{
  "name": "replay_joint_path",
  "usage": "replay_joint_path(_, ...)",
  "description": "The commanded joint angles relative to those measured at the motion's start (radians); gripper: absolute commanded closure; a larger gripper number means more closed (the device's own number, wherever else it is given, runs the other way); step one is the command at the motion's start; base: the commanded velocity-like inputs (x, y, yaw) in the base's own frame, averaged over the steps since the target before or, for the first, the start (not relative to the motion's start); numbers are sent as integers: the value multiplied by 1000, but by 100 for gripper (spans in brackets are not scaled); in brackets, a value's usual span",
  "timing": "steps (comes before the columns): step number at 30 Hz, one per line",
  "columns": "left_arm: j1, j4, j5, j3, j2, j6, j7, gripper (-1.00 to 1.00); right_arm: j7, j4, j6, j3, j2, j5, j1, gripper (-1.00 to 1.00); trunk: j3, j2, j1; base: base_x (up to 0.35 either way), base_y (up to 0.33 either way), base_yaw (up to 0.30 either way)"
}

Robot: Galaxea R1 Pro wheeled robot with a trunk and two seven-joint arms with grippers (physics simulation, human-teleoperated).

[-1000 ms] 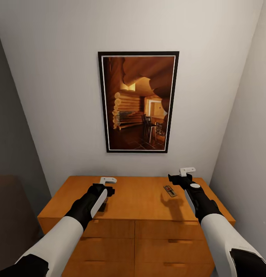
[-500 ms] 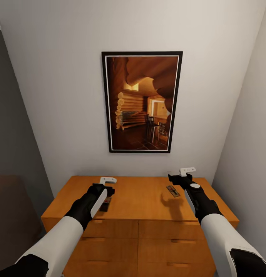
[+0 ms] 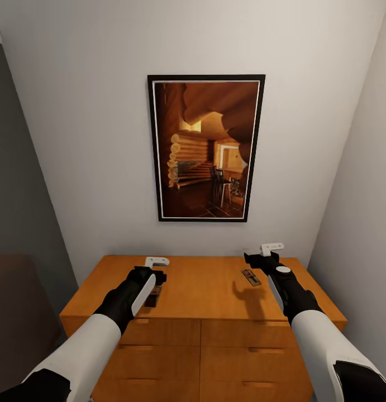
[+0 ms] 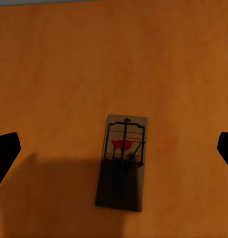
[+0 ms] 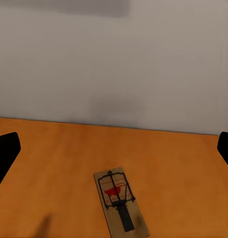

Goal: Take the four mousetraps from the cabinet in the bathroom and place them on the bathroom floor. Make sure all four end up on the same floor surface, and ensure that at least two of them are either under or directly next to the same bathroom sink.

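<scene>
Cabinet (image 3: 204, 290), top surface: two mousetraps are laid flat, well apart. Left mousetrap (image 4: 122, 161) is framed between the widely spread fingers of the left gripper (image 3: 153, 273), apparently for a top grasp. Right mousetrap (image 5: 119, 201) lies below the wide-open right gripper (image 3: 258, 258).

A furnished room in a home, rendered in simulation: a low orange-brown wooden cabinet with flat drawer fronts (image 3: 201, 335) fills the lower centre, pushed against plain off-white walls (image 3: 75, 139). A black-framed picture of a log-cabin interior (image 3: 206, 148) hangs above, at centre frame.
</scene>
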Motion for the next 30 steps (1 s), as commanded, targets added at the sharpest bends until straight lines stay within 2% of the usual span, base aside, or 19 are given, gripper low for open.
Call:
replay_joint_path(1, 0, -1, 11, -3, 1, 2, 9, -100, 9, -2, 5, -6, 1, 11, 0, -100, 0, -1, 0, 0, 0, 0)
replay_joint_path(14, 0, -1, 11, -3, 1, 3, 10, -100, 9, -2, 5, -6, 1, 9, 0, -100, 0, -1, 0, 0, 0, 0)
replay_joint_path(23, 0, 6, 6, -11, -22, 1, 19, -100, 9, -2, 5, -6, 0, 9, 0, -100, 0, -1, 0, 0, 0, 0)
replay_joint_path(30, 0, 42, 6, -14, -29, -1, 37, -100, 9, -2, 6, -5, -1, 9, 0, -100, 0, -1, 0, 0, 0, 0)
